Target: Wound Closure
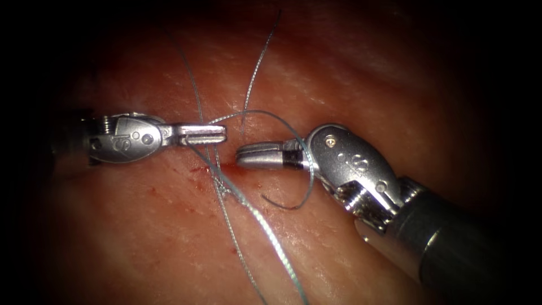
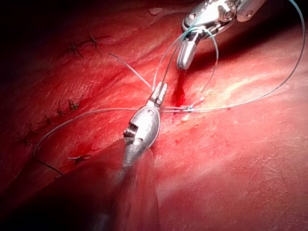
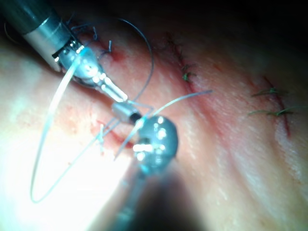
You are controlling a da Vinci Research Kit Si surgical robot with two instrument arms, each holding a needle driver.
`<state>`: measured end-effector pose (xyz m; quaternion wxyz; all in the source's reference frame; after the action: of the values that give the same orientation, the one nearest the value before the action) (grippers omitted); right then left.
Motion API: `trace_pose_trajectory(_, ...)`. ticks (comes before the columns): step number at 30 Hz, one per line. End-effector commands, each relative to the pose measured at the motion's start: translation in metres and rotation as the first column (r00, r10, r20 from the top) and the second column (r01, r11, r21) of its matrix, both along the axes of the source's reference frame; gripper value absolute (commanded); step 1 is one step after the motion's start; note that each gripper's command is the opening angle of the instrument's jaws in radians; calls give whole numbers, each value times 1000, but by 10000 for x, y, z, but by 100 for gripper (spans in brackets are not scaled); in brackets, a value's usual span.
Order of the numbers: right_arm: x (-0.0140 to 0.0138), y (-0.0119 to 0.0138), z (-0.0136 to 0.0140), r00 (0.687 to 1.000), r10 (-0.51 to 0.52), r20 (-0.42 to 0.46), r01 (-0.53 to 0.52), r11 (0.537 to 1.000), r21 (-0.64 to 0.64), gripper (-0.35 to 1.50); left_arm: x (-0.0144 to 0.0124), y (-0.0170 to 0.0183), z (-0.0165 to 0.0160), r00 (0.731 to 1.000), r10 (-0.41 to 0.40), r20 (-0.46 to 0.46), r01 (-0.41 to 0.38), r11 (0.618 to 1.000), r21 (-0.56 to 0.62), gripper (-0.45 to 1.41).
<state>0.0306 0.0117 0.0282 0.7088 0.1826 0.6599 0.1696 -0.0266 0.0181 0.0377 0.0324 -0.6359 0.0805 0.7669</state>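
Note:
My left tool [image 1: 221,134] reaches in from the left with its jaws shut on the thread [image 1: 265,112] just above the cut [image 1: 206,168]. From there the thread arcs right and loops once around my right tool's neck. My right tool [image 1: 240,156] points left with its jaws shut and nothing between them. Its tip is a short gap from the left tip, over the cut. A free strand [image 1: 257,68] hangs down between the two tips. Thread strands at the cut run both ways, one away toward the top of the view and the other toward the viewer. The left wrist view shows the left tool [image 2: 161,86] and the right tool [image 2: 183,62].
Red fluid [image 2: 179,96] pools at the cut under the right tool's tip. Several finished stitches [image 2: 79,45] with short cut ends lie along the wound beyond the tools; the right wrist view also shows these stitches [image 3: 272,91]. A long slack thread loop [image 3: 43,144] lies on the tissue.

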Motion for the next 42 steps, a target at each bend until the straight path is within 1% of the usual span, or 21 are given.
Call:
trace_pose_trajectory(1, 11, 10, 5, 1000, 20, -3, -20, 1000, -5, -35, -9, -1, 7, 1000, 2, -1, -2, 1000, 0, -45)
trace_pose_trajectory(6, 15, 15, 4, 999, 46, -16, -46, 999, -4, -35, -21, -8, 2, 1000, 16, 4, -16, 1000, 0, -45)
trace_pose_trajectory(7, 16, 20, 3, 998, 61, -15, -61, 998, -2, -15, -25, -12, 0, 1000, 22, 3, -22, 1000, -1, -45)
trace_pose_trajectory(9, 17, 24, 4, 997, 80, -18, -80, 997, -1, 2, -30, -19, -3, 1000, 30, 3, -30, 1000, -3, -45)
trace_pose_trajectory(11, 20, 27, 6, 994, 105, -10, -105, 994, -3, 39, -35, -27, -7, 999, 38, 4, -38, 999, -5, -45)
trace_pose_trajectory(13, 25, 29, 9, 993, 121, 1, -121, 993, -4, 67, -40, -33, -12, 999, 45, 8, -45, 999, -7, -45)
trace_pose_trajectory(17, 31, 31, 13, 991, 132, 10, -132, 991, -7, 71, -47, -44, -27, 998, 55, 15, -55, 998, -7, -45)
trace_pose_trajectory(20, 36, 31, 16, 989, 146, 19, -146, 989, -11, 86, -50, -51, -39, 998, 63, 23, -62, 998, -6, -45)
trace_pose_trajectory(21, 39, 29, 19, 988, 151, 27, -151, 988, -14, 93, -53, -55, -49, 997, 69, 27, -69, 998, -4, -45)
trace_pose_trajectory(22, 42, 27, 22, 989, 140, 40, -139, 990, -17, 93, -55, -58, -59, 997, 76, 35, -76, 997, -2, -45)
trace_pose_trajectory(29, 44, 21, 42, 991, 110, 77, -108, 994, -31, 91, -62, -58, -99, 994, 94, 60, -95, 995, 8, -45)
trace_pose_trajectory(34, 48, 6, 64, 988, 72, 139, -66, 997, -49, 88, -68, -49, -133, 989, 119, 92, -120, 993, 6, -45)
trace_pose_trajectory(38, 49, -5, 69, 985, 50, 167, -41, 998, -55, 88, -67, -33, -144, 985, 125, 121, -126, 992, 4, -45)
trace_pose_trajectory(42, 48, -12, 62, 986, 45, 164, -36, 998, -55, 88, -56, -12, -137, 984, 115, 134, -116, 993, -4, -45)
